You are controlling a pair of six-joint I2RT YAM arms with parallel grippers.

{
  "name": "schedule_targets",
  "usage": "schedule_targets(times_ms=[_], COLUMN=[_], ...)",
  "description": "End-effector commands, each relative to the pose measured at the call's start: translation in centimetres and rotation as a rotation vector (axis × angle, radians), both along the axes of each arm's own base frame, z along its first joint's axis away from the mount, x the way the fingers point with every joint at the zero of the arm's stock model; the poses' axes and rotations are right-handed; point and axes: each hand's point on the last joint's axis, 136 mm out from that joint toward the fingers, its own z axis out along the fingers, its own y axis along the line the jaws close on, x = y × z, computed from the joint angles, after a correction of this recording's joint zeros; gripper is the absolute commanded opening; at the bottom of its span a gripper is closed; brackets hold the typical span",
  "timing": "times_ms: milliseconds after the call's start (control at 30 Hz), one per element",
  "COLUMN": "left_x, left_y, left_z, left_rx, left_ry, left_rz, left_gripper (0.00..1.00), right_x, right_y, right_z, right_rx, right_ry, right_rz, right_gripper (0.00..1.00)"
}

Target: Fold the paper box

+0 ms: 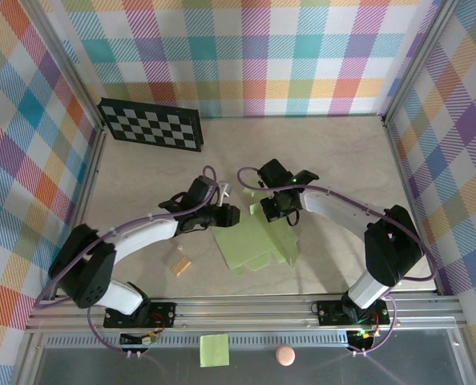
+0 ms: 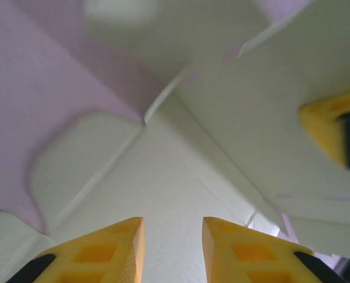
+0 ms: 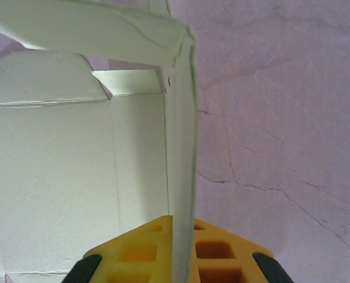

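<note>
Right wrist: paper box (image 3: 75,177) (edge-on) in right tool (image 3: 181,229)

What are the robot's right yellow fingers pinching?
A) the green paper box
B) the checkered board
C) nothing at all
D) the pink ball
A: in the right wrist view, the right fingers are squeezed together on a thin wall of the green paper box.
</note>
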Motion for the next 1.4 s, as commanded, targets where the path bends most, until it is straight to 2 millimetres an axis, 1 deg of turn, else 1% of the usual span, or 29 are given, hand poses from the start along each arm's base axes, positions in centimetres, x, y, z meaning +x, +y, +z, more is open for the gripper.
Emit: schedule_targets(times_ms=[0, 100, 200, 300, 367, 400, 500, 567, 633, 800, 1100, 1167, 1367], left_x=[2.2, 3.4, 4.3, 3.7, 3.4, 3.2, 3.0, 3.0, 3.2, 3.2, 2.9, 3.1, 4.2], left_y=[2.2, 2.8, 2.6, 1.1, 0.4, 0.1, -0.2, -0.2, -0.2, -1.5, -3.2, -3.4, -3.4], left_z=[2.0, 2.9, 3.5, 3.4, 3.4, 3.4, 3.1, 3.0, 2.9, 2.8, 3.2, 3.2, 2.6], left_rx=[0.104, 0.133, 0.137, 0.101, 0.073, 0.060, 0.052, 0.053, 0.053, 0.021, -0.038, -0.043, -0.008], left_ry=[-0.157, -0.229, -0.294, -0.367, -0.407, -0.427, -0.480, -0.506, -0.519, -0.528, -0.549, -0.549, -0.560], left_rz=[0.014, -0.003, -0.037, -0.167, -0.222, -0.248, -0.280, -0.285, -0.286, -0.351, -0.443, -0.448, -0.427], left_gripper=[0.34, 0.35, 0.34, 0.36, 0.38, 0.39, 0.44, 0.50, 0.52, 0.58, 0.61, 0.63, 0.64], right_x=[-1.6, -1.6, -1.8, -2.1, -2.6, -2.7, -3.3, -3.6, -3.9, -4.5, -4.6, -4.7, -4.6], right_y=[-2.0, -2.2, -2.4, -2.3, -2.0, -1.9, -1.9, -1.9, -1.9, -1.7, -1.3, -1.2, -1.0], right_z=[0.1, 0.6, 1.1, 1.4, 1.6, 1.8, 2.6, 3.1, 3.3, 3.6, 3.7, 3.7, 3.7], right_rx=[-0.086, -0.095, -0.103, -0.094, -0.072, -0.072, -0.057, -0.050, -0.046, -0.024, -0.001, 0.008, 0.020], right_ry=[0.023, -0.006, -0.031, -0.059, -0.072, -0.090, -0.129, -0.153, -0.161, -0.156, -0.158, -0.156, -0.152], right_rz=[0.047, 0.091, 0.141, 0.222, 0.280, 0.336, 0.408, 0.445, 0.471, 0.503, 0.506, 0.508, 0.500], right_gripper=[0.00, 0.00, 0.00, 0.00, 0.00, 0.00, 0.00, 0.00, 0.00, 0.00, 0.00, 0.00, 0.00])
